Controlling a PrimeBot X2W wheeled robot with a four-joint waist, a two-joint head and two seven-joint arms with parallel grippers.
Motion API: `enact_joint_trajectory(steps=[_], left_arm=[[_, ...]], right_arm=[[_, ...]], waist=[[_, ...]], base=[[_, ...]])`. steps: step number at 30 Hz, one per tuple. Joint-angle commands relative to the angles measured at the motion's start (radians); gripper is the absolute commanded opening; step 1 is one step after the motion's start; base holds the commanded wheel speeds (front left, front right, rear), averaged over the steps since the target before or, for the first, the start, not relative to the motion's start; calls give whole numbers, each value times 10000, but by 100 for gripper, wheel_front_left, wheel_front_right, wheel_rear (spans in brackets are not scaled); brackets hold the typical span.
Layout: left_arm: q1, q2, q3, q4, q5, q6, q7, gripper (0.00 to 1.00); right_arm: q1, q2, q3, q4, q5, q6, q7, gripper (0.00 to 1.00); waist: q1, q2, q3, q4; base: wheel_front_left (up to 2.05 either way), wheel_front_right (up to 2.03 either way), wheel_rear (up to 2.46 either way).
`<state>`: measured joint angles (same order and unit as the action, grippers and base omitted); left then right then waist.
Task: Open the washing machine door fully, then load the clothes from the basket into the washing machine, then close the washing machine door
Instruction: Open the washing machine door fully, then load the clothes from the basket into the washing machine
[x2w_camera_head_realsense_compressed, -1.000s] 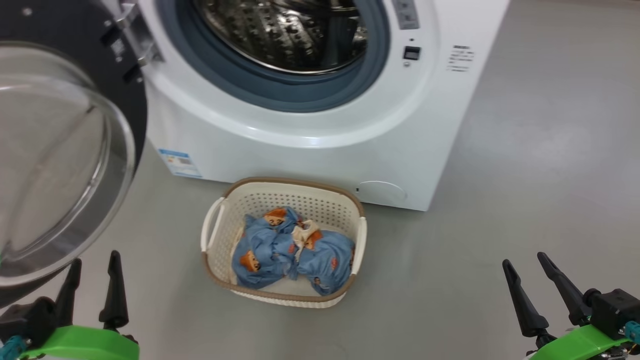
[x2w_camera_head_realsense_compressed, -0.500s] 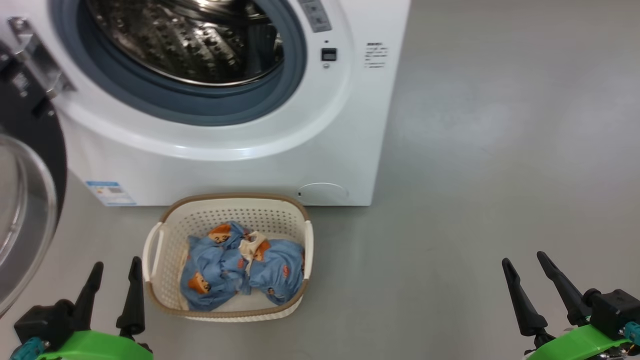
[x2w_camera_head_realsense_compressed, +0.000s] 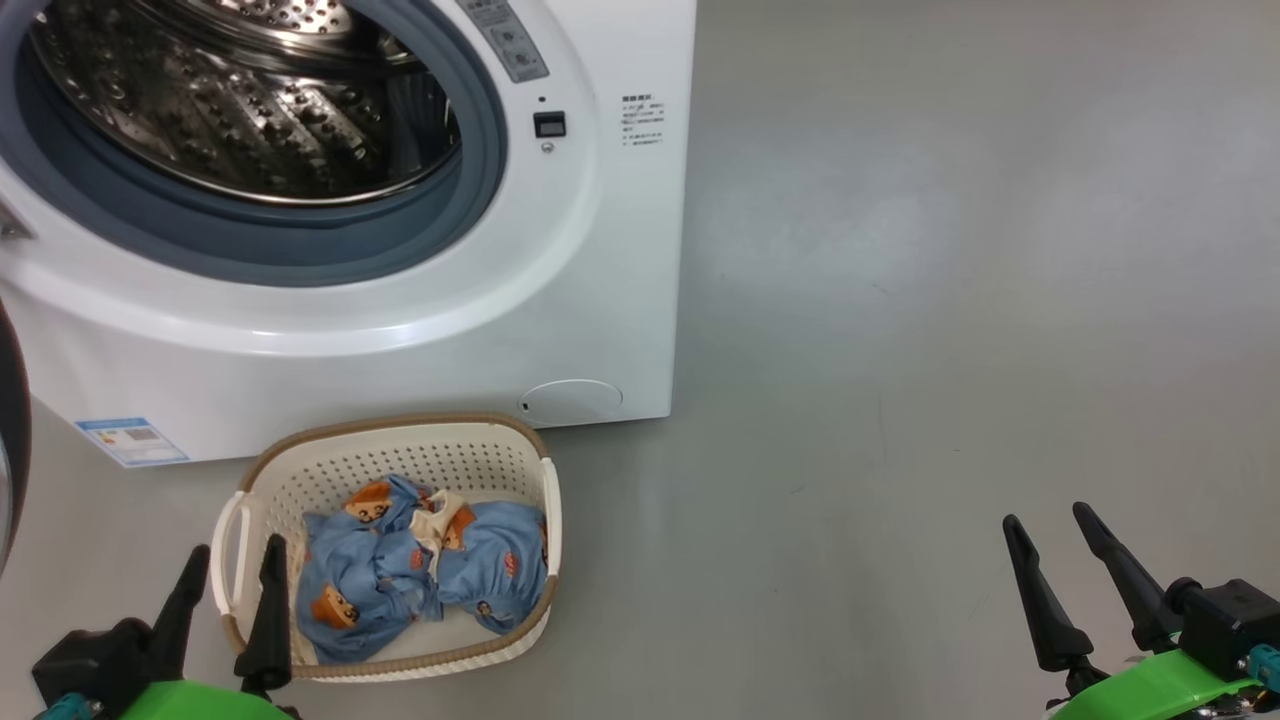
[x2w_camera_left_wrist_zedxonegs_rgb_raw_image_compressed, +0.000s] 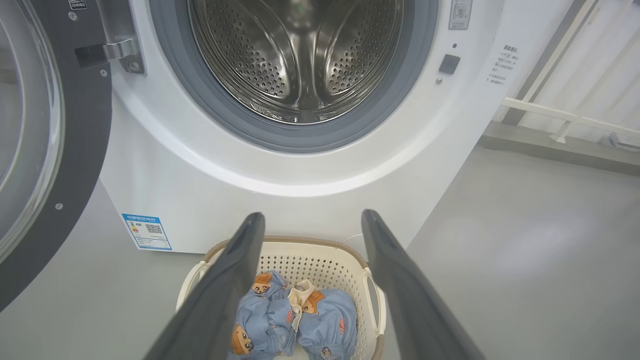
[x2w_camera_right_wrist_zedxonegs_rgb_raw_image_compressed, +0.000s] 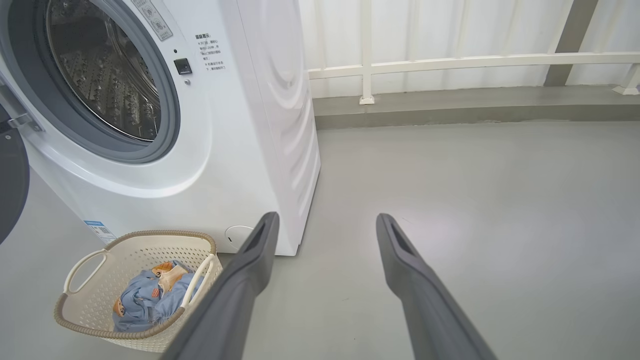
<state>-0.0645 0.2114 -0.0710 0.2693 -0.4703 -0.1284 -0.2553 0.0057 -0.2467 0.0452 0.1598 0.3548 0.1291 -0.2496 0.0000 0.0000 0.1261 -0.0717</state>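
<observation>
**Camera swings right as loading nears**

Head view has turned since a second ago, sliding the washing machine (x2w_camera_head_realsense_compressed: 620, 300) and the basket (x2w_camera_head_realsense_compressed: 400, 425) toward its left edge; neither has itself moved. The washing machine door (x2w_camera_left_wrist_zedxonegs_rgb_raw_image_compressed: 85, 125) stands swung wide, the drum (x2w_camera_left_wrist_zedxonegs_rgb_raw_image_compressed: 300, 60) bare. The clothes (x2w_camera_head_realsense_compressed: 400, 575) lie bunched in the basket, on the floor before the machine. The left gripper (x2w_camera_head_realsense_compressed: 237, 548) and right gripper (x2w_camera_head_realsense_compressed: 1045, 515) are both spread and empty, the left held up short of the basket. Loading looks next: the left gripper should drop inside the rim, pinch a thick fold, and lift clear before turning to the drum.
</observation>
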Motion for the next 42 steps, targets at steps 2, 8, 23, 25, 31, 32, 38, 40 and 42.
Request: enact_joint_trajectory(steps=[2,8,23,25,31,32,38,40,42], left_arm=[[-80,320,343,-264,-48,-23,-65,100],[-46,272,462,-263,-91,-23,-65,100],[-185,418,357,-176,-507,-23,-65,100],[-208,444,323,-175,-523,-23,-65,100],[-289,512,255,-210,-508,-23,-65,100],[-307,523,253,-221,-493,-23,-65,100],[-381,525,281,-230,-441,-23,-65,100],[-408,520,290,-238,-407,-23,-65,100],[-432,504,303,-226,-379,-23,-65,100]], right_arm=[[125,-124,120,-251,-37,16,-122,100],[144,-108,78,-263,-40,16,-122,100],[71,-88,89,-273,-59,16,-122,100],[64,-83,91,-273,-62,16,-122,100],[19,-46,110,-281,-62,16,-122,100],[11,-37,112,-283,-63,16,-122,100],[0,11,96,-283,-66,16,-122,100],[-8,25,98,-286,-67,16,-122,100],[-21,44,102,-287,-68,16,-122,100]], waist=[[0,0,-36,-64],[0,0,-63,-43],[0,0,9,45],[0,0,23,42],[0,0,101,33],[0,0,114,33],[0,0,139,63],[0,0,150,81],[0,0,159,104]], base=[[0,0,0],[0,0,0],[13,-44,31],[57,-148,91],[62,-152,90],[75,-149,74],[77,-122,45],[65,-75,10],[43,-43,0]])
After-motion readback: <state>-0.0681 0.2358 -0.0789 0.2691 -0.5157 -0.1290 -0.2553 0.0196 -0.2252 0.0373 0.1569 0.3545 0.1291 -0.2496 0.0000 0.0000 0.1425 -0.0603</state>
